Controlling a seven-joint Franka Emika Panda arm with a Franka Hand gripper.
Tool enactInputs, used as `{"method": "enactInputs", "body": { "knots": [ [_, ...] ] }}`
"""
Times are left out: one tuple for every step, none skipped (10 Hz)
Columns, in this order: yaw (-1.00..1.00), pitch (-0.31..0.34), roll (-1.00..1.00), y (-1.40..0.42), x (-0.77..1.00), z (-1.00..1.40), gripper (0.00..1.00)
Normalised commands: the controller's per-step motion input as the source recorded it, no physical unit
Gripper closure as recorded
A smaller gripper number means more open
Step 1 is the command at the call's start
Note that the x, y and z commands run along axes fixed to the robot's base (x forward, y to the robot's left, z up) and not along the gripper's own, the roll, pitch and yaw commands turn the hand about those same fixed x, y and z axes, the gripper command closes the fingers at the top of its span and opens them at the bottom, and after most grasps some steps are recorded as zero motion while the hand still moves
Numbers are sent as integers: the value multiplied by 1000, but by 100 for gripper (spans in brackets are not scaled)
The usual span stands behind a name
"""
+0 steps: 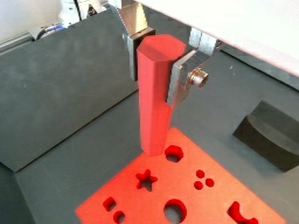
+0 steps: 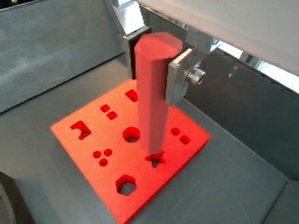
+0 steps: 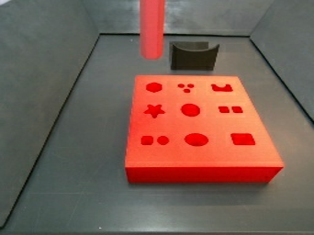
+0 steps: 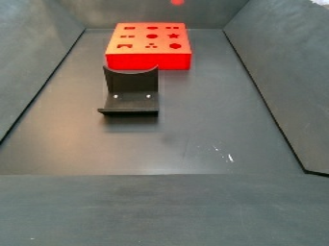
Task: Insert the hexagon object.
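Observation:
My gripper (image 1: 158,74) is shut on the top of the hexagon object (image 1: 153,101), a long bright red rod that hangs upright between the silver fingers; both wrist views show it (image 2: 153,96). In a side view only the rod (image 3: 151,27) shows, in the air above the floor behind the block's far left corner, with the gripper out of frame. The flat red block (image 3: 196,124) with shaped holes lies below. Its hexagon hole (image 3: 152,87) is at the corner nearest the rod and also shows in a wrist view (image 1: 174,154).
A dark grey U-shaped holder (image 3: 193,55) stands on the floor just behind the block, and in a side view (image 4: 130,91) in front of it. Sloping dark walls (image 3: 73,101) enclose the floor. The block also shows far back (image 4: 150,43).

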Motion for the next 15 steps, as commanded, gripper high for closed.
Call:
{"method": "enactInputs", "body": {
  "knots": [
    [-520,-10,0,280,-97,-49,100],
    [-809,-23,0,186,0,-77,100],
    [-851,-24,0,149,0,-77,100],
    [-726,-61,-14,209,-131,-114,100],
    [-569,-271,-61,246,-257,-366,100],
    [-517,-331,-67,294,-206,-420,100],
    [-586,-317,-83,303,0,-437,100],
    [-623,-269,-94,231,197,-357,100],
    [-629,-309,-149,231,277,-191,100],
    [-617,-204,-20,117,371,-120,100],
    [-557,-207,13,0,331,-160,100],
    [-309,-67,273,-17,163,-120,100],
    [-103,0,500,-140,20,-191,100],
    [-171,34,500,-146,54,-31,100],
    [-129,129,436,-66,3,-146,100]
  ]
}}
